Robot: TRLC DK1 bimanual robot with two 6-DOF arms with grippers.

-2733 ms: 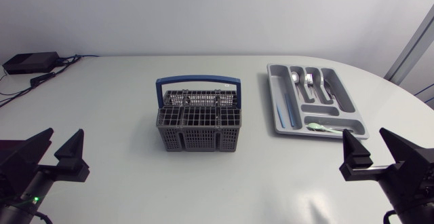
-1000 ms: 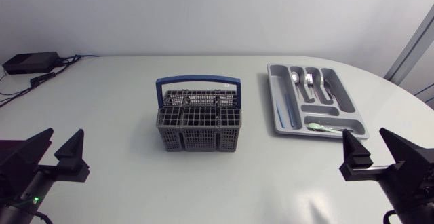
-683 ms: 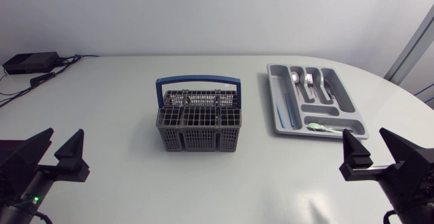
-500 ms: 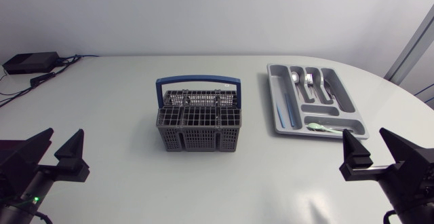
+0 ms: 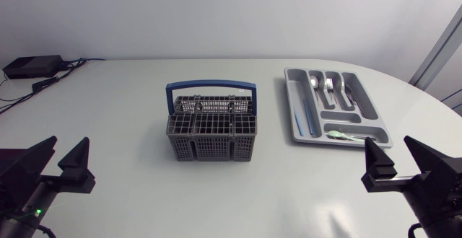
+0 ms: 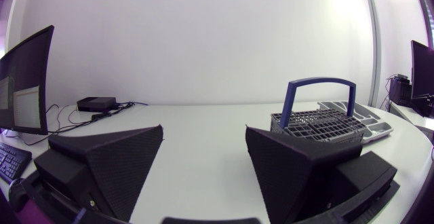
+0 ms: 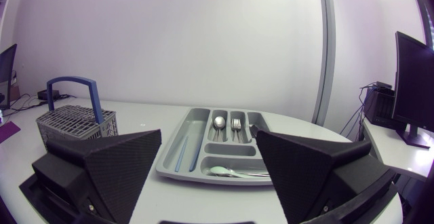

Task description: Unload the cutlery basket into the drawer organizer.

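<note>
Left gripper (image 5: 66, 146) sits low at the near left, tips pointing toward the far side, both wedge fingers spread wide. Right gripper (image 5: 388, 145) sits low at the near right in a mirrored pose, fingers also spread wide. Only the black wrist ends of the left arm (image 5: 22, 195) and right arm (image 5: 433, 191) show. A small green light (image 5: 36, 210) glows on the left arm.

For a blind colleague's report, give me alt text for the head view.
A grey cutlery basket with a blue handle stands mid-table; to its right lies a grey drawer organizer holding cutlery. The left gripper and right gripper sit open at the table's near edge, apart from both.
</note>
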